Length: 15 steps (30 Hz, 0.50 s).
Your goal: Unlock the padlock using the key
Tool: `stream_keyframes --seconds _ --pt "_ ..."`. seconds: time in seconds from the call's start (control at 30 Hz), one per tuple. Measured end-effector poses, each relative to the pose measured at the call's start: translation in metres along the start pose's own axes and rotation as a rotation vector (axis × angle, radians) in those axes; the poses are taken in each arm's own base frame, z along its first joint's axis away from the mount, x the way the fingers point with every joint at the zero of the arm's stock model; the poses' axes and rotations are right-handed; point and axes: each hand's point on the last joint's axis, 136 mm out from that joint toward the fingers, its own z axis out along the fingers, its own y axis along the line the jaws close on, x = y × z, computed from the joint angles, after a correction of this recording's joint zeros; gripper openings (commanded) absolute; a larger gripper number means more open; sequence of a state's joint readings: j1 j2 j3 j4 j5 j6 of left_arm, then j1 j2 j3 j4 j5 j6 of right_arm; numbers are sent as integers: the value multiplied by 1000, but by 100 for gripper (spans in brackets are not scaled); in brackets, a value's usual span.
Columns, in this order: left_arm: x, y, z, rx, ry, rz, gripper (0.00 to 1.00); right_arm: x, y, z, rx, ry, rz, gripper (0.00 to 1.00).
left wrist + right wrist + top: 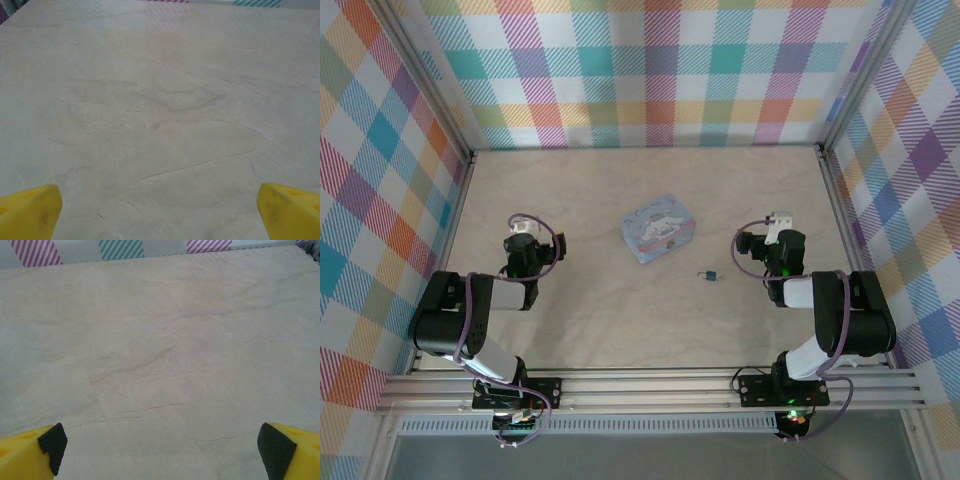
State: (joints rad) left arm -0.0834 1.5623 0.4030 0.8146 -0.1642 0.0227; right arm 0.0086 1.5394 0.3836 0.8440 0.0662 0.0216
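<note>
While both arms sit folded at the near edge of a pale, marble-patterned tabletop (580,320), a tiny padlock (714,276) with a dark blue-teal body and thin metal shackle lies flat a little right of the tabletop's centre. It is between a light-blue rectangular tin (660,228) with a white cartoon figure and the right arm, apart from both. A dark speck touching the padlock's left side is probably the thin grey metal key (701,274), though at this size it could be part of the shackle. The left gripper (160,215) hangs over bare surface toward the left edge, its yellow fingers (30,210) spread wide with nothing between them. The right gripper (160,450), with black pads (52,445) on yellow fingers, is likewise spread wide and empty toward the right edge. By their looks, padlock and key are light, hard and smooth, likely to skid on the slick surface or slip from a loose pinch. Pinching the padlock's body across its flat faces seems the soundest hold, since it leaves the keyhole end free. The key is best taken by its broad head.
</note>
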Motion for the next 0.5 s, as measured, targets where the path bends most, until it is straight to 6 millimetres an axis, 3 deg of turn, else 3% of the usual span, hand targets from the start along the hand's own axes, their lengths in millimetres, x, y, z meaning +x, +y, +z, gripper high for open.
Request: stream_keyframes --seconds 0.5 --pt "0 -1 0 7 1 0 100 0 1 0 -5 0 0 100"
